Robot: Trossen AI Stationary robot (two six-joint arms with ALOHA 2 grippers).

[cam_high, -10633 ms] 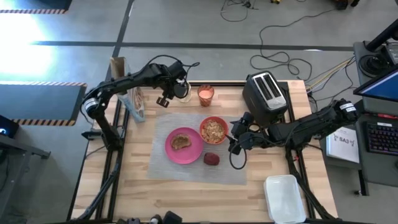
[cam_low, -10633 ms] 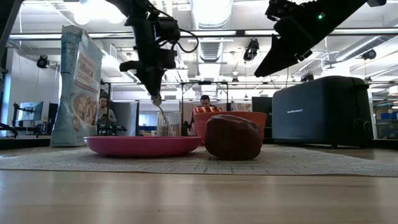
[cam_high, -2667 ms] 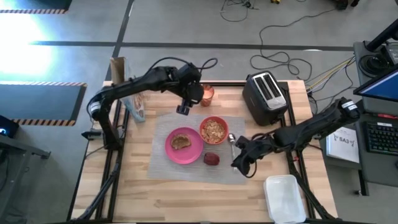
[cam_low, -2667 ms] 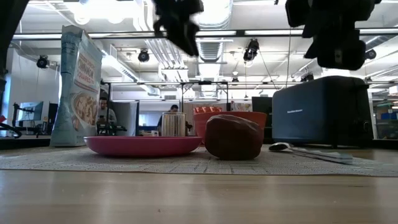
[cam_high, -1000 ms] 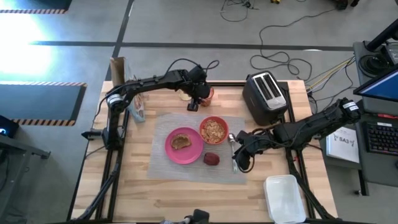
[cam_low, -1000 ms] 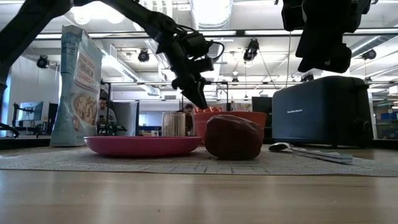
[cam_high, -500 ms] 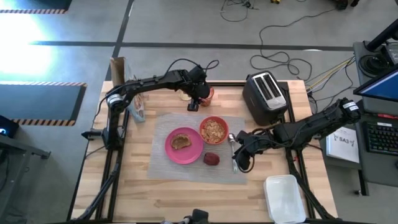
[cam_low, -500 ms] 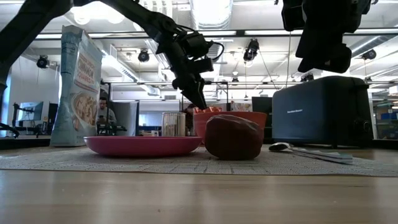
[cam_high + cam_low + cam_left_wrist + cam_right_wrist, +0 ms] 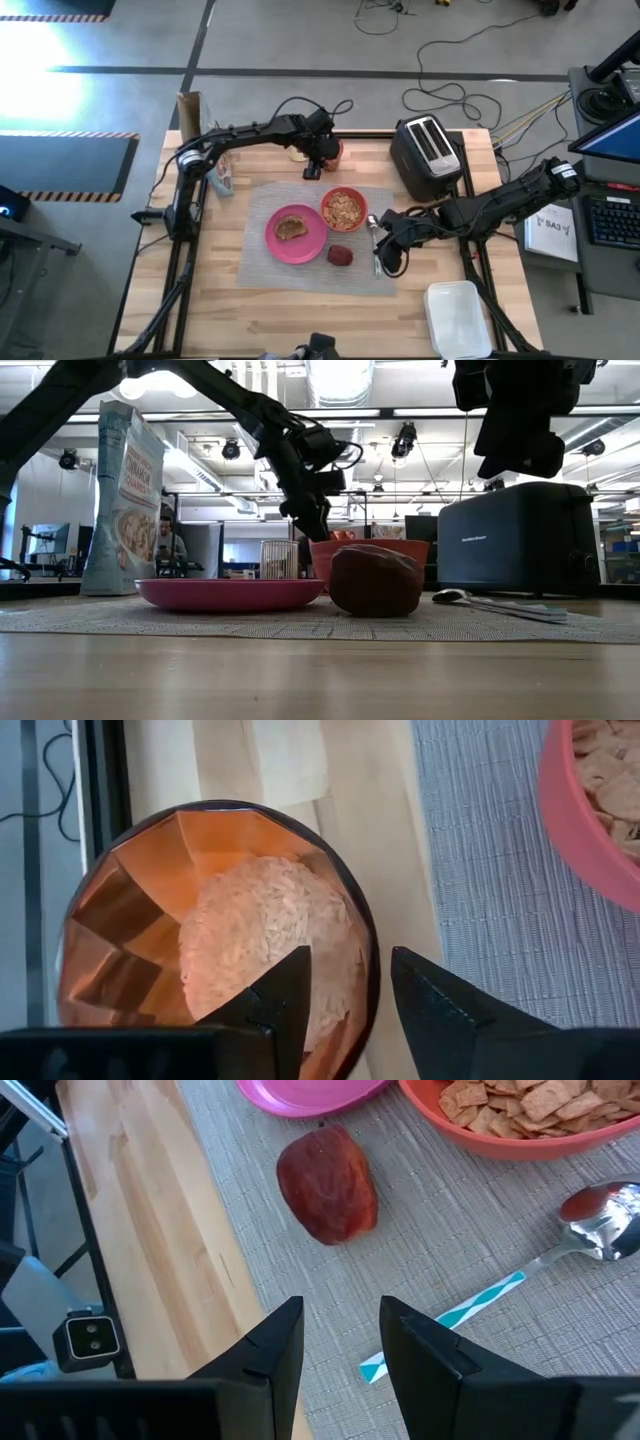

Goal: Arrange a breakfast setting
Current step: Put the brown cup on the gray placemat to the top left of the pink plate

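**Setting laid on the mat; glass at the far edge under the left tool**

On the wooden tabletop (image 9: 230, 320) the grey placemat (image 9: 300, 278) lies in the middle; nearest on it is the dark red patty (image 9: 340, 256), at 4 o'clock of the pink plate (image 9: 305, 250) and just clear of its rim. At 3 o'clock of the patty the right tool (image 9: 342, 1308) hangs above the mat, its fingers a moderate gap apart with nothing between them; the metal spoon (image 9: 500, 1292) lies flat on the mat below and just ahead of it, teal-striped handle towards the near edge, spoon bowl towards the far edge and close beside the red bowl (image 9: 325, 210). The plate carries the toast slice (image 9: 291, 226) near its centre; the red bowl stands at 2 o'clock of the plate, right beside it, filled with cereal squares (image 9: 345, 208). At 12 o'clock of the bowl, on bare wood just past the mat's far edge, stands the orange glass of pale, rice-like grains; the left tool (image 9: 350, 960) is over it, partly open, one finger over the grains and the other outside, the rim running between them; no firm grip shows. Farther round, at 2 o'clock of the bowl, sits the black toaster (image 9: 428, 150); a cereal box (image 9: 125, 500) stands at the far left.
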